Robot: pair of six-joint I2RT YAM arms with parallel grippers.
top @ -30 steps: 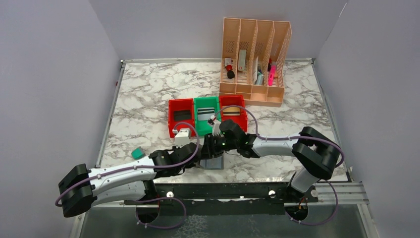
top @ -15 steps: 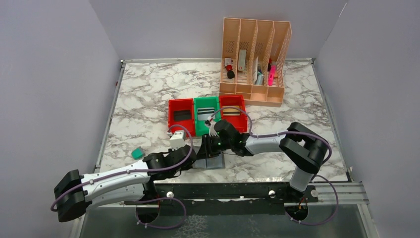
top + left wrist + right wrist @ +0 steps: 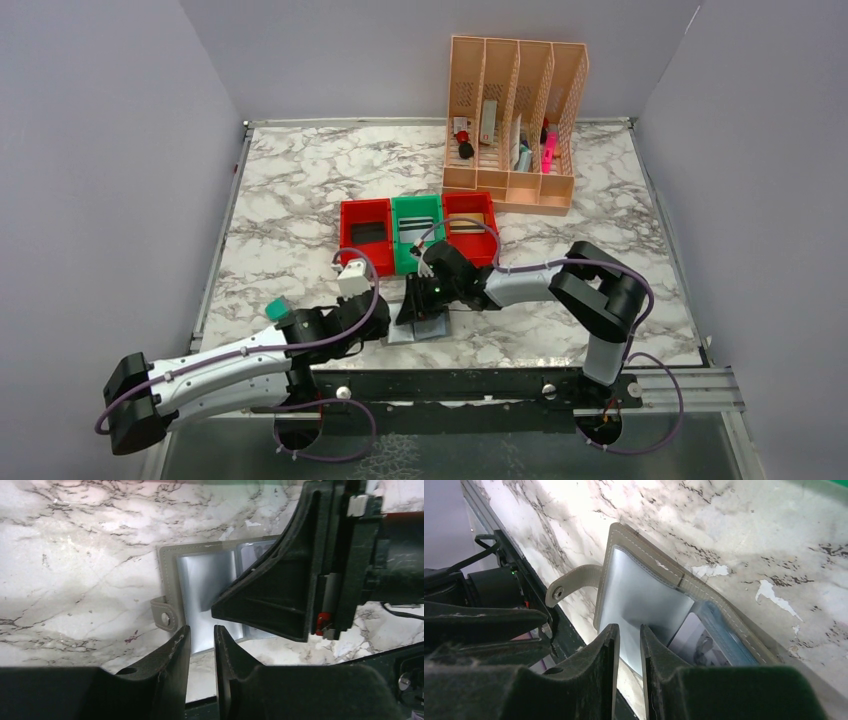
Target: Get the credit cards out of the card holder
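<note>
The grey card holder [image 3: 428, 327] lies open near the table's front edge. It also shows in the left wrist view [image 3: 167, 575] and the right wrist view [image 3: 639, 592]. Its near pocket looks empty, and a glossy card [image 3: 696, 640] sits in the far pocket. My right gripper [image 3: 418, 305] [image 3: 627, 635] is tipped down over the holder, jaws nearly together, nothing between them. My left gripper [image 3: 378, 322] [image 3: 201, 635] is at the holder's left edge by the snap tab [image 3: 164, 616], jaws together and empty. A black card [image 3: 367, 232], a silver card [image 3: 415, 236] and a gold-tan card [image 3: 469, 223] lie in the bins.
Two red bins [image 3: 345, 240] [image 3: 492, 232] and a green bin [image 3: 398, 245] stand just behind the holder. A peach slotted organiser [image 3: 515, 125] stands at the back. A small teal block [image 3: 277, 309] lies just behind my left arm. The black front rail [image 3: 450, 380] is close below.
My left gripper has risen a little. My right gripper has moved lower and tipped down over the holder.
</note>
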